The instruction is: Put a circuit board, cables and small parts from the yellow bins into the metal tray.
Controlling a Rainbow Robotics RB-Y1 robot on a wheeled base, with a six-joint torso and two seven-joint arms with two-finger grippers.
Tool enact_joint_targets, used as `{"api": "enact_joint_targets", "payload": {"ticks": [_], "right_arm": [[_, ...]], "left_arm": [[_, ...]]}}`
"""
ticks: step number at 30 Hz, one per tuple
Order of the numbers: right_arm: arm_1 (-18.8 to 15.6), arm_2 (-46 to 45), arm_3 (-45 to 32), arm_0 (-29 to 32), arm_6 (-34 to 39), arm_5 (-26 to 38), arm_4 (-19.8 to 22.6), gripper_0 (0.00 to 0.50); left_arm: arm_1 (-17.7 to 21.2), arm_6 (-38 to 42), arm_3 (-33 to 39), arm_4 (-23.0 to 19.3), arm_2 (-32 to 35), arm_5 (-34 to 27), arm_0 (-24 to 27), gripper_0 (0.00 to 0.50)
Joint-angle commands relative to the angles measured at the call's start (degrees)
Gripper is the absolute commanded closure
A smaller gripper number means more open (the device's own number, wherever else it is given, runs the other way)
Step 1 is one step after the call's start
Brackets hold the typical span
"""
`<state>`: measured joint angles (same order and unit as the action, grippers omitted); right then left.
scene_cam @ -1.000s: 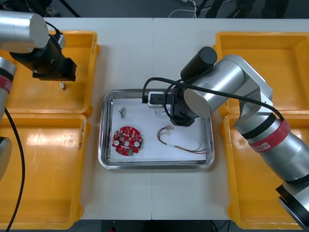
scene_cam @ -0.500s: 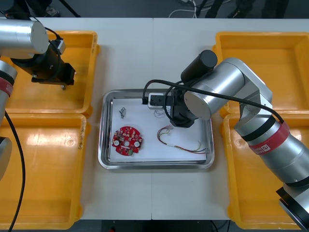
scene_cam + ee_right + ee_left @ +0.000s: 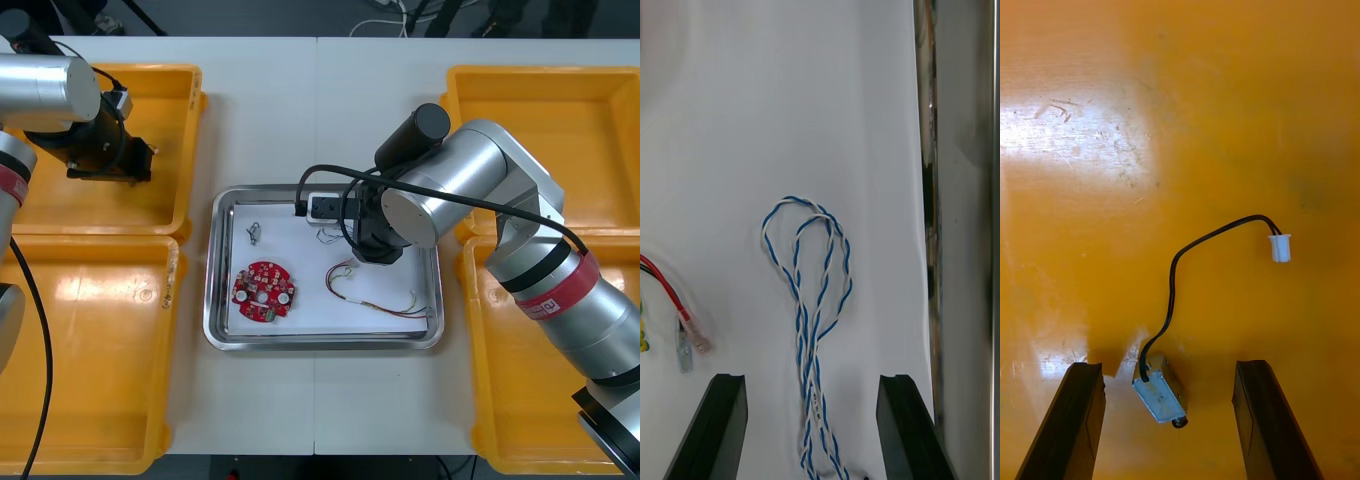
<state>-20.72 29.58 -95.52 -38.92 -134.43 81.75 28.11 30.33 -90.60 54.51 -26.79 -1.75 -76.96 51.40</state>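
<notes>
Black-leaded small metal part (image 3: pixel 1161 397) lies between the parted jaws of the left gripper (image 3: pixel 1169 367), lead trailing away from them; right gripper (image 3: pixel 811 379), jaws apart, straddles the blue-and-white cable (image 3: pixel 816 300) in the metal tray (image 3: pixel 222 300).

Pale surface, dark room beyond

The white surface (image 3: pixel 270 110) is built of two panels that meet at a thin seam (image 3: pixel 316 400) down its middle. Past its far edge lies a dark floor (image 3: pixel 250 15), with a loose light-coloured cord (image 3: pixel 393 12) on it.
</notes>
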Motion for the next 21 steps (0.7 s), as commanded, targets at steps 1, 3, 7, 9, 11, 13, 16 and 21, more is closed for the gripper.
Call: {"api": "enact_joint_targets", "payload": {"ticks": [1,3,7,9,11,13,16,21], "right_arm": [[-0.02,-1.63,-0.99,-1.60,1.10,3.24,0.72,0.000],[-0.02,-2.16,-1.25,-1.95,1.18,4.29,0.89,0.000],[-0.02,-4.45,-1.96,-4.06,1.80,9.57,2.04,0.000],[-0.02,-5.15,-1.87,-4.41,1.98,10.80,2.56,0.000],[-0.02,-6.91,-1.96,-5.29,2.42,13.44,3.71,0.000],[-0.02,-8.58,-1.96,-6.17,2.85,15.98,4.59,0.000],[-0.02,-10.07,-1.87,-7.22,3.47,18.88,4.85,0.000],[-0.02,-14.55,-1.87,-9.68,5.14,25.21,5.29,0.000]], "left_arm": [[2.19,-5.91,-0.81,0.25,-0.71,2.26,2.91,0.000],[2.19,-6.08,-1.16,0.16,-0.71,2.70,2.91,0.000],[2.19,-6.43,-1.51,0.16,-0.79,3.14,2.91,0.018],[2.28,-6.52,-1.51,0.16,-0.79,3.14,2.91,0.231],[2.19,-6.52,-1.51,0.16,-0.79,3.05,2.91,0.499],[2.19,-6.70,-1.42,0.16,-0.79,3.05,2.91,0.500],[2.19,-6.79,-1.51,0.16,-0.79,3.05,2.91,0.500],[2.28,-6.96,-1.51,0.07,-0.71,2.70,2.91,0.500]]}}
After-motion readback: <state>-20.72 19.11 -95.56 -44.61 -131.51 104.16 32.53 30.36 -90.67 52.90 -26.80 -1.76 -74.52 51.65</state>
